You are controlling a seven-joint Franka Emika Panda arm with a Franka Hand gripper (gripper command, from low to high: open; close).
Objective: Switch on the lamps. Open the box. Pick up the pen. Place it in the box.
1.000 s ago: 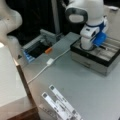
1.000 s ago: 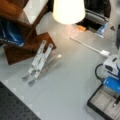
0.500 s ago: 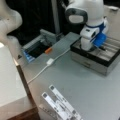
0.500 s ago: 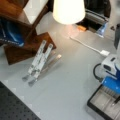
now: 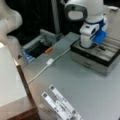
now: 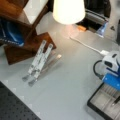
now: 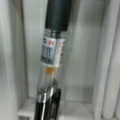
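On the grey counter the lamp glows, the box lies open, and the pen rests in its lining beneath the gripper, whose opening I cannot tell.

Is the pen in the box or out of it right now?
In. The pen lies along a pale grooved channel of the open box, directly below the tool.

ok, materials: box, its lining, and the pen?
Box: sides look like brushed silver-grey metal, rim matte black. Lining: pale beige, matte, ribbed into grooves; likely moulded plastic or foam, can't tell. Pen: glossy clear plastic mid-barrel with a printed label, dark matte grip, shiny metal-looking clip. It lies in a groove. Gripper sits over the box.
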